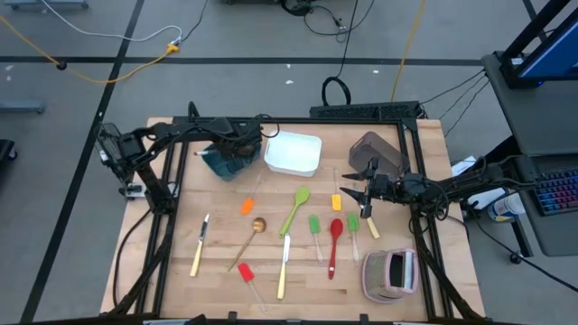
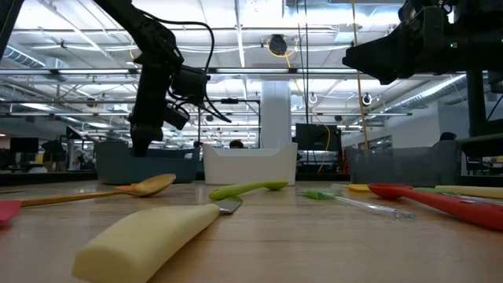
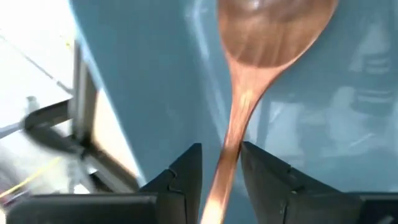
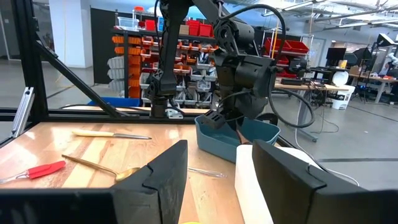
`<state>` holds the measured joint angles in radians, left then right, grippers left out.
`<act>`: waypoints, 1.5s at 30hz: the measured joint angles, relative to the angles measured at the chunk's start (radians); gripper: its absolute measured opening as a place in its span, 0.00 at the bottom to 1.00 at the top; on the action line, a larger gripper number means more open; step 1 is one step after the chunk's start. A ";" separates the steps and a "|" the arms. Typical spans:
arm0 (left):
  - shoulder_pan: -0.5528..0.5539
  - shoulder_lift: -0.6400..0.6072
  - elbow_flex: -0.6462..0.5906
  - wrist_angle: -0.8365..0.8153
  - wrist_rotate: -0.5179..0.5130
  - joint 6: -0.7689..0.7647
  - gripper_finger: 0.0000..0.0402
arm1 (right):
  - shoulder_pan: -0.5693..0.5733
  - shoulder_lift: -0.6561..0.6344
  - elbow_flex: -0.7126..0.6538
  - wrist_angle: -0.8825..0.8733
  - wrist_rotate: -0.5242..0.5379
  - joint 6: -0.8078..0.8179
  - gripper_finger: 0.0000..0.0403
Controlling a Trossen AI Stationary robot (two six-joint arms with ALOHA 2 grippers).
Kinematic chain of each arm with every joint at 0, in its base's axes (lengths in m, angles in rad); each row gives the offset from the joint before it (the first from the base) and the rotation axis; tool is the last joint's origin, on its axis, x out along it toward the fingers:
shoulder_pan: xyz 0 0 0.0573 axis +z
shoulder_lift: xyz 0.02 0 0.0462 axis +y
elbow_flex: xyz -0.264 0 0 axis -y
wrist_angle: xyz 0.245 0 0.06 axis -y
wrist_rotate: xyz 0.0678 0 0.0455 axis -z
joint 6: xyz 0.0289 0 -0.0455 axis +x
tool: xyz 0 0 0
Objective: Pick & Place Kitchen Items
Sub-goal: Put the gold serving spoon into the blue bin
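One wooden spoon (image 3: 261,68) sits between the left gripper (image 3: 221,165)'s parted jaws, bowl down in the teal bin (image 1: 230,158). Light, stiff, slick; grab mid-handle. Farther off, right gripper (image 1: 361,194) hovers with jaws apart over the utensils (image 1: 298,230).

Blurred and cut off at both ends in the left wrist view: brown wooden spoon (image 3: 249,93) between the left hand (image 3: 221,171) fingers. Partly hidden from above: the deep teal plastic bin (image 1: 228,158) under that arm. Smeared close up in the low view: pale cream knife handle (image 2: 149,236).
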<state>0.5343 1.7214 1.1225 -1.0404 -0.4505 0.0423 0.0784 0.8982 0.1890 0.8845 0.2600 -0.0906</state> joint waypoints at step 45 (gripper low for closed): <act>-0.914 -0.002 0.070 0.243 0.333 -0.973 0.23 | 0.002 0.000 0.000 0.000 0.000 0.083 0.43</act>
<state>-0.3802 1.7199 1.1922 -0.7974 -0.1180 -0.9311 0.0807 0.8982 0.1890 0.8846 0.2596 -0.0074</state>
